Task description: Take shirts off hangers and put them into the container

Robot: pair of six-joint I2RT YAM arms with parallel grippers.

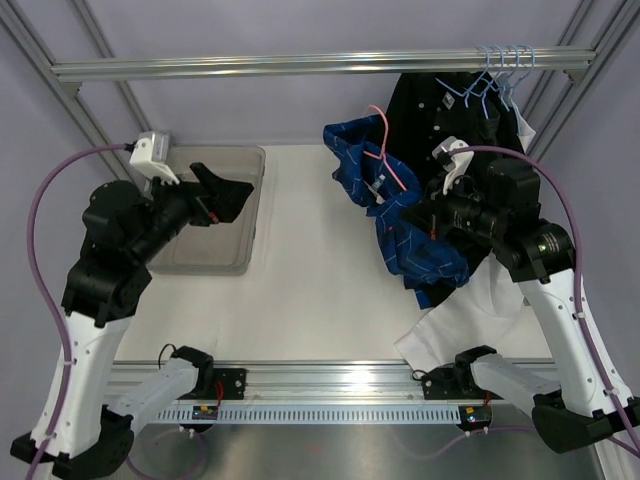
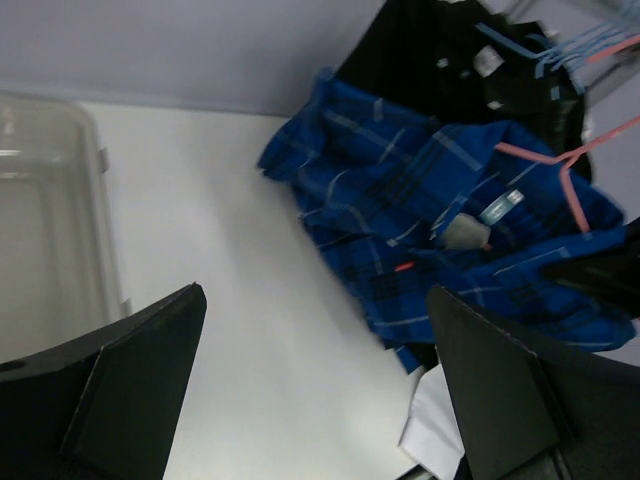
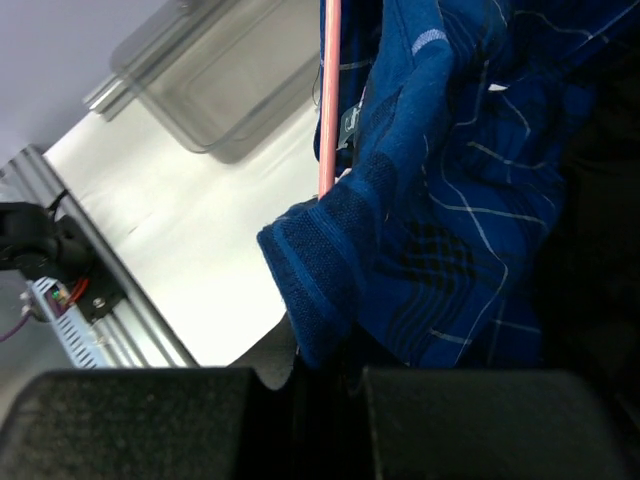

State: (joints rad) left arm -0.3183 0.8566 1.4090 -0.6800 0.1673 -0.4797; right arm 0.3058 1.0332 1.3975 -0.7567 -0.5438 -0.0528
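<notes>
A: Edges and open room?
B: Bin (image 1: 215,250) sits on the left of the desk (image 1: 310,280), long side running away from the arms. Left claw (image 1: 228,190) hovers over the bin's far right part, jaws spread wide, gripping nothing. A bare white strip of desk lies between the bin and the blue shirt (image 1: 405,235).

A: Right side?
B: Crowded. Blue shirt is held up over the desk right of centre. A white cloth (image 1: 460,310) shows from under its near end and reaches the desk's near edge. Right claw (image 3: 325,385) is closed on a thick stitched edge of the blue shirt. Black shirts (image 1: 420,110) hang just behind, on blue hangers (image 1: 500,65) hooked at the right end of the rail (image 1: 300,66).

A: Pink hanger (image 1: 385,150)?
B: Thin wire, lying in the blue shirt's upper part. Its hook points up toward the rail but sits well below it, apart from it.

A: Materials?
B: Bin is translucent grey plastic, shallow, with rounded corners and a rim. Blue shirt is royal blue weave with thin white plaid lines, crumpled. Rail is ribbed bright metal. Claw fingers are matte black and wedge-shaped.

A: Writing?
B: A small grey tag (image 2: 465,232) and a pale blue strip beside it sit on the blue shirt. Print is too small to read.
</notes>
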